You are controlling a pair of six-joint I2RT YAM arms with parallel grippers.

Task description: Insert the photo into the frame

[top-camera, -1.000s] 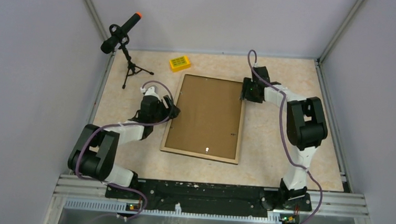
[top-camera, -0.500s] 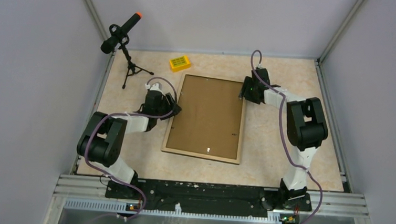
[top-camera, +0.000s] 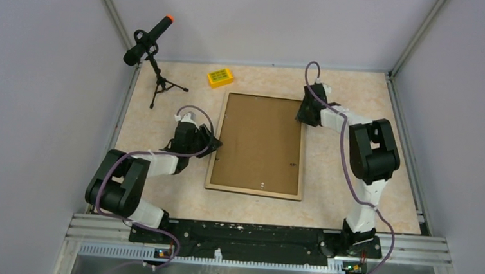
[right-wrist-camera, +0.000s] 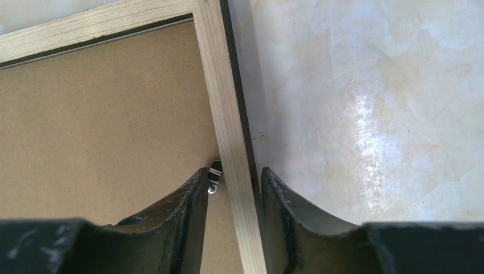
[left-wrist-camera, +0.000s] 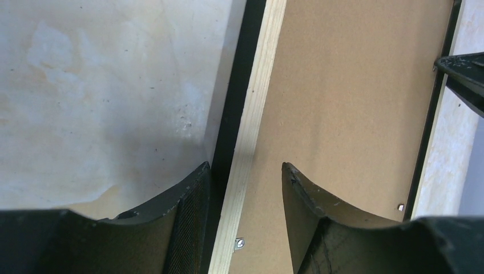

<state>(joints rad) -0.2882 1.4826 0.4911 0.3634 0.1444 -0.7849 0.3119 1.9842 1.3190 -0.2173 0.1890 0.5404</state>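
**benchrat:** Where's the frame (top-camera: 253, 191) sitting right now?

**yamfan:** Flat on the table (top-camera: 263, 80), wood-colour back up, with the brown hardboard backing (top-camera: 259, 141) filling it. There's one arm on each long side. The left gripper (left-wrist-camera: 245, 166) has the frame's rail running straight between its fingers. One finger is right beside the black outer edge on the table side. The other is over the hardboard, with a sliver of board showing between it and the rail. So jaws apart, straddling, not pinching.

**benchrat:** And the other one?

**yamfan:** The right gripper (right-wrist-camera: 234, 170) straddles the opposite rail, with the frame's corner just ahead of its fingertips. The board-side finger's tip is right at a little metal clip (right-wrist-camera: 215, 168), and the other finger sits snug by the black edge. Honestly it's not actually clamped yet, just close.
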